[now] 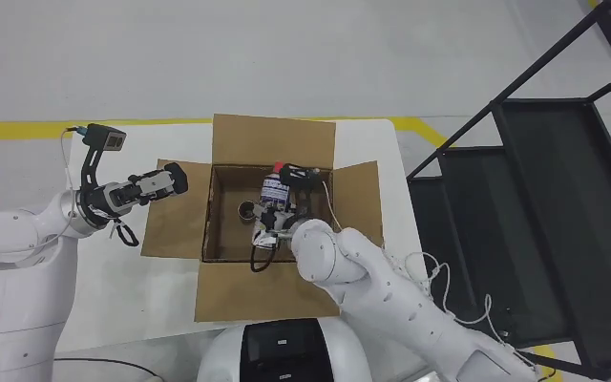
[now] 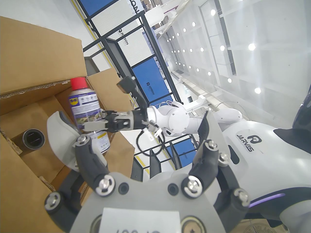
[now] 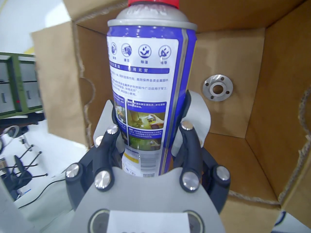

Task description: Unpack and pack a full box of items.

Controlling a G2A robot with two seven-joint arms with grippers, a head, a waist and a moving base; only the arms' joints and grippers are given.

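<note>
Step in hand: transfer of spray can [image 3: 145, 73] by R arm. R claw [image 3: 150, 112] is pinched on the can's lower body, one finger each side, and the can is held tilted well over, its red cap toward the box's back edge. In the top view the can [image 1: 277, 189] sits over the open box [image 1: 272, 143], near the middle of the opening. From the L wrist view its top stands above the box rim and its base looks to be below it.

A metal flange [image 3: 218, 87] lies flat on the box floor, apart from the can. A dark cylinder [image 2: 33, 138] stands in the box too.

L claw [image 1: 172, 180] is spread, nothing held, parked above the box's L flap.

Judgement: lift-out vs put-in cannot be told. If unpack, a straight vertical lift is needed until the base clears the rim and flaps, then sideways to the table [image 1: 363, 143]. If pack, a straight descent, kept off flange and cylinder. Grip is low on a tall can, so further tilt risk
</note>
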